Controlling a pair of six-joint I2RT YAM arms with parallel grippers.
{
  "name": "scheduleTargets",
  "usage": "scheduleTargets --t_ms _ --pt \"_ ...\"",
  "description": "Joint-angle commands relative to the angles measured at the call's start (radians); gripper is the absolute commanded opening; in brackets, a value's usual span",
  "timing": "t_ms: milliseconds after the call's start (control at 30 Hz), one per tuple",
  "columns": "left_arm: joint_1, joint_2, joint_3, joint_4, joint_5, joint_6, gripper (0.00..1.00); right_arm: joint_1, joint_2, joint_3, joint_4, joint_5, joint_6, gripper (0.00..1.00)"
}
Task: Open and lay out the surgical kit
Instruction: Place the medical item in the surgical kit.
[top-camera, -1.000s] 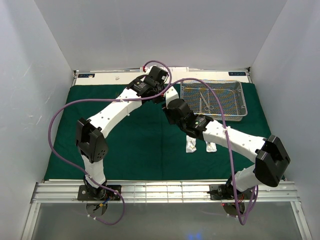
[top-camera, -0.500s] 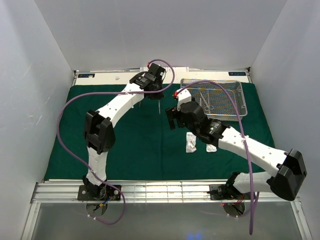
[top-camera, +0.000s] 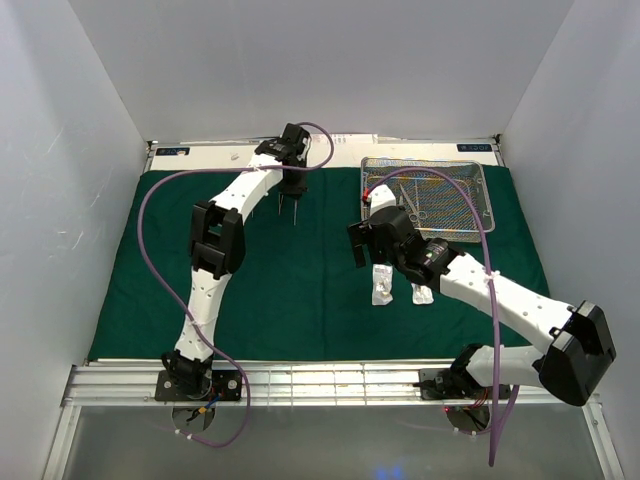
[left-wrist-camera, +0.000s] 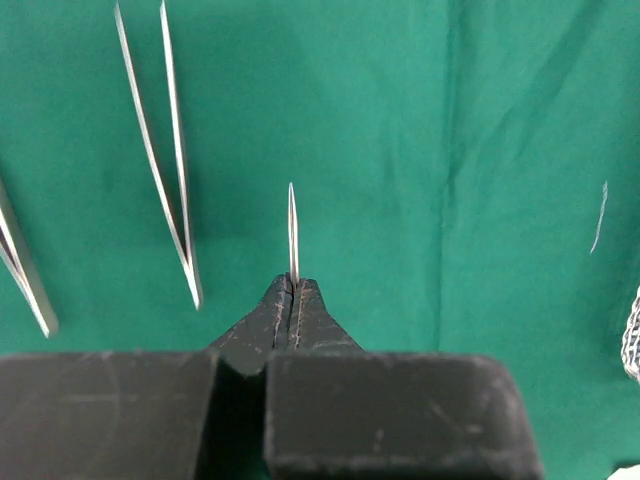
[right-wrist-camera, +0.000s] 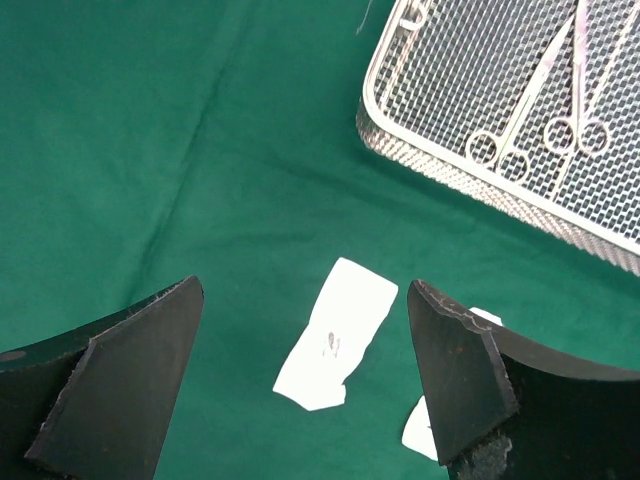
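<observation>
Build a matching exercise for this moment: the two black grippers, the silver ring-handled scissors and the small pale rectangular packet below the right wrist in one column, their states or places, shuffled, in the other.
Column one:
1. left gripper
2. right gripper
3. silver ring-handled scissors
4. small pale packet

Column two:
a. lying in the silver wire-mesh tray
b. open, holding nothing
c. flat on the dark green cloth
d. shut on a slim metal instrument

Pairs: 1-d, 2-b, 3-a, 4-c.
</observation>
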Motion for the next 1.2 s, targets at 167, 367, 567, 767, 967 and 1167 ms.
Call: scheduleTargets --t_ms 167,367,567,767,967,1167 --pt "0.018 0.052 0.1 0.049 0.026 0.039 0.0 -0.01 0.031 0.042 -0.043 -0.023 0.017 0.89" --pt "0.027 0.078 0.121 0.092 0.034 0.025 0.0 -0.014 0.055 0.059 -0.066 -0.031 0.014 0.89" --pt "0.038 0.083 0.124 0.148 0.034 0.015 0.0 -0.014 0.074 0.069 -0.08 -0.035 0.013 0.89" --pt "0.045 0.098 0.127 0.174 0.043 0.013 0.0 -0.015 0.092 0.083 -0.091 -0.037 0.011 0.88" --pt "0.047 0.11 0.127 0.194 0.052 0.021 0.0 -0.015 0.109 0.095 -0.097 -0.043 0.008 0.88" --pt "0.047 0.117 0.126 0.204 0.071 0.01 0.02 -0.017 0.126 0.103 -0.102 -0.051 0.001 0.88"
